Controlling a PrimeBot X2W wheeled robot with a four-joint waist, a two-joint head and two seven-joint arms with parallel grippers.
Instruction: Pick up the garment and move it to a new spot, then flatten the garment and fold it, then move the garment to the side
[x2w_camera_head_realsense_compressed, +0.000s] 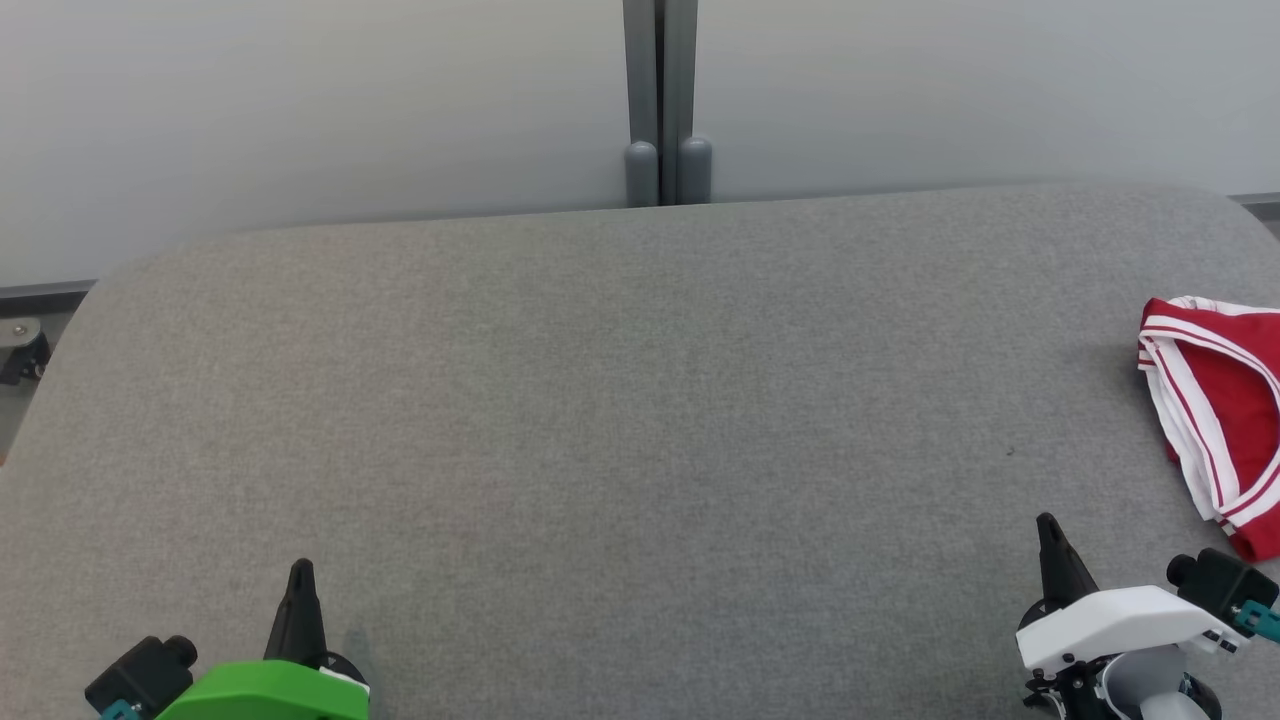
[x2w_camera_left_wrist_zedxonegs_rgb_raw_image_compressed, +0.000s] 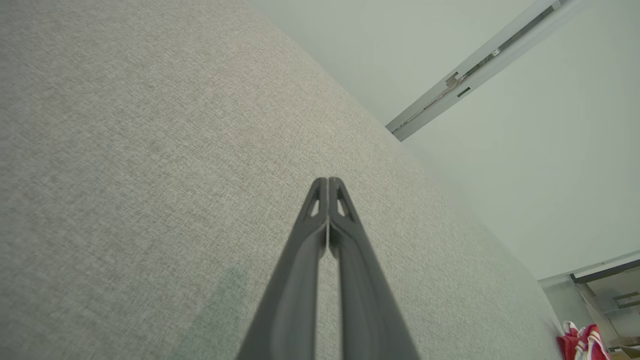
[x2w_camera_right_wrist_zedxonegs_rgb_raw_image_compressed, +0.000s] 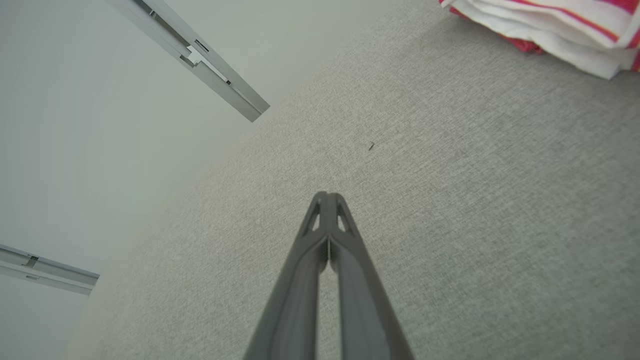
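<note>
garment (x2w_camera_head_realsense_compressed: 1225, 420): I saw it folded at the table's (x2w_camera_head_realsense_compressed: 640, 400) right edge.
left gripper (x2w_camera_head_realsense_compressed: 300, 578): fingers were pressed together, empty.
right gripper (x2w_camera_head_realsense_compressed: 1049, 530): fingers were pressed together, near the garment, apart.

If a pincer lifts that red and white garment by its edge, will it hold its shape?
Probably not: the garment lies in soft, layered folds, so it would likely droop and unfold. It looks thin and light. Pushed across the grey fabric surface, it would probably bunch up rather than slide.
</note>
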